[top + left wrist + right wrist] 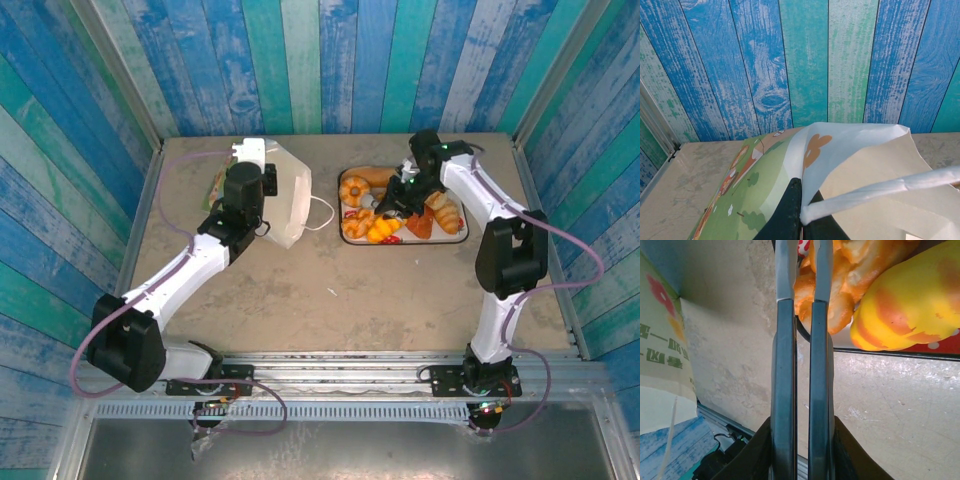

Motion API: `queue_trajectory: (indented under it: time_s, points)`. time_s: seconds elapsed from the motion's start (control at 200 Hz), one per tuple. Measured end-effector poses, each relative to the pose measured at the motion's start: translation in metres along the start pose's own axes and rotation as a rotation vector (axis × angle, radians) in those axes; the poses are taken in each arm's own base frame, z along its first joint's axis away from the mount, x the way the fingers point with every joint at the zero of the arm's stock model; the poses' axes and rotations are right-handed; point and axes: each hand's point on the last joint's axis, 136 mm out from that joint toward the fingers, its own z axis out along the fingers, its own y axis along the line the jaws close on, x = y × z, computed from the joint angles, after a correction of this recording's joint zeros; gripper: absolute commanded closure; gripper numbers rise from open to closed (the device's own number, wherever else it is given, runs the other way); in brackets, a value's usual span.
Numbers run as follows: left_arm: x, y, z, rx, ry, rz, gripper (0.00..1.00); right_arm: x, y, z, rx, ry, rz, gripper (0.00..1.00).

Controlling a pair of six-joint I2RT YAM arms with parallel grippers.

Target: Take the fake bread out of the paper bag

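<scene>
paper bag (660, 340), green characters, perhaps Chinese

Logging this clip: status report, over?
Left pincer shut on paper bag. Right pincer shut on tongs over tray. Fake bread on tray. Nothing blocking.

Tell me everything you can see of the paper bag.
The paper bag is white paper with white loop handles and a colourful green-and-orange print on one face. It stands upright on the tan table, left of centre, mouth open, its plain pale inside showing. The left gripper is shut on its rim beside a handle.
</scene>
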Motion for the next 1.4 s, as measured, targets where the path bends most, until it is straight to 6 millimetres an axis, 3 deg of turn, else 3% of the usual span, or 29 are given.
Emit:
queue_trajectory:
  time_s: [0.286, 0.872, 1.182, 1.402]
  points:
    - [0.000, -0.001, 0.000, 0.003, -0.003, -0.002, 1.00, -0.002, -0.009, -0.008, 0.016, -0.013, 0.010, 0.96]
    - [0.000, 0.000, 0.000, -0.001, -0.003, -0.001, 1.00, -0.002, -0.009, -0.010, 0.010, -0.011, -0.008, 0.61]
    - [0.000, 0.000, 0.000, -0.001, -0.003, -0.001, 1.00, 0.000, -0.004, -0.014, -0.004, -0.018, -0.021, 0.59]
    - [0.000, 0.000, 0.000, -0.001, -0.003, -0.001, 1.00, 0.004, 0.005, -0.030, -0.020, -0.054, -0.044, 0.59]
